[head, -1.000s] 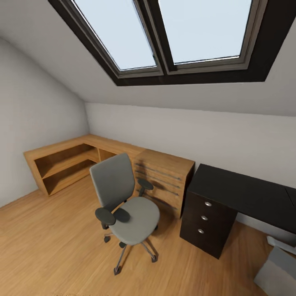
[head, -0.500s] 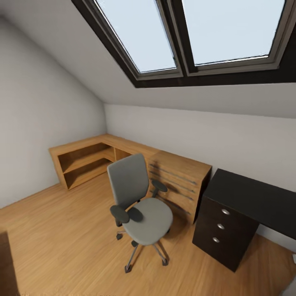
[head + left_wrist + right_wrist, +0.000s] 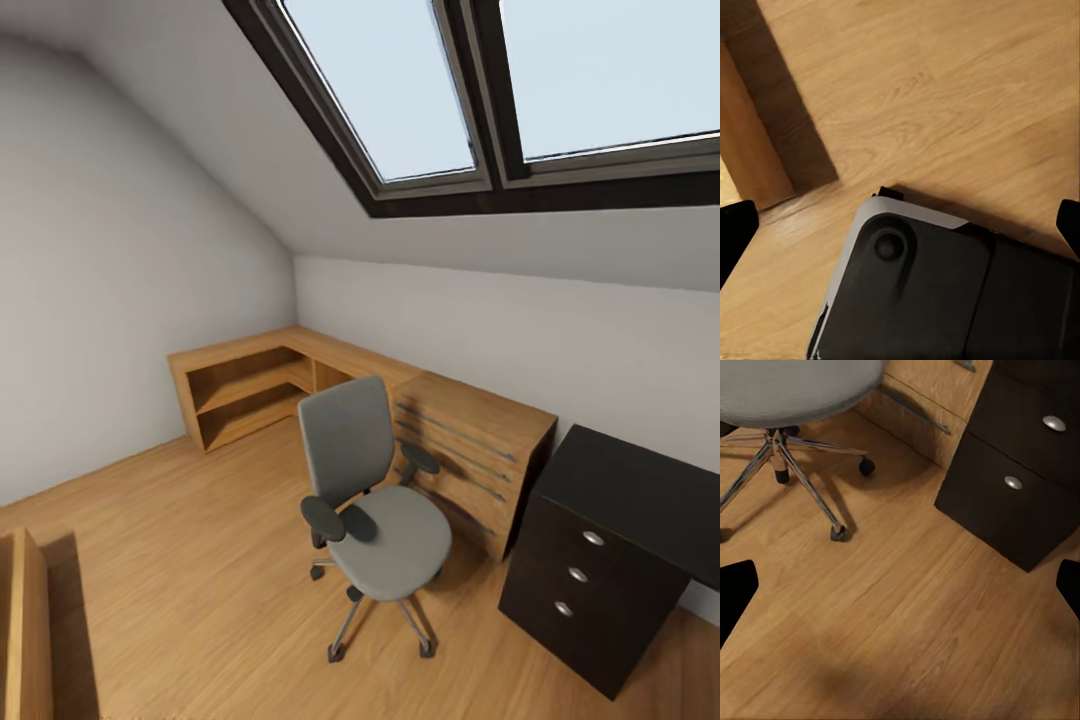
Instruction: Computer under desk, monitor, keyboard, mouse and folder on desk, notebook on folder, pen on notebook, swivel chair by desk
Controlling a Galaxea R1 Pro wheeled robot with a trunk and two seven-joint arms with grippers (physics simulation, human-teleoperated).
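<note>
The whole head view is shifted from a second ago: the camera has turned, and the swivel chair (image 3: 375, 510) is centred, near the desk (image 3: 620, 500). Its seat is seen bare, without the folder. Both grippers (image 3: 900, 225) (image 3: 900, 585) are spread wide over the floor (image 3: 180, 540), holding nothing.

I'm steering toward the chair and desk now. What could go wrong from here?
The swivel chair stands on castors close to the wooden dresser and the desk drawer unit, so a nudge could roll it into either. A low wooden edge sits close on the left, which the base might clip while turning.

Head cam high — shares swivel chair (image 3: 370, 500) w/ right wrist.
</note>
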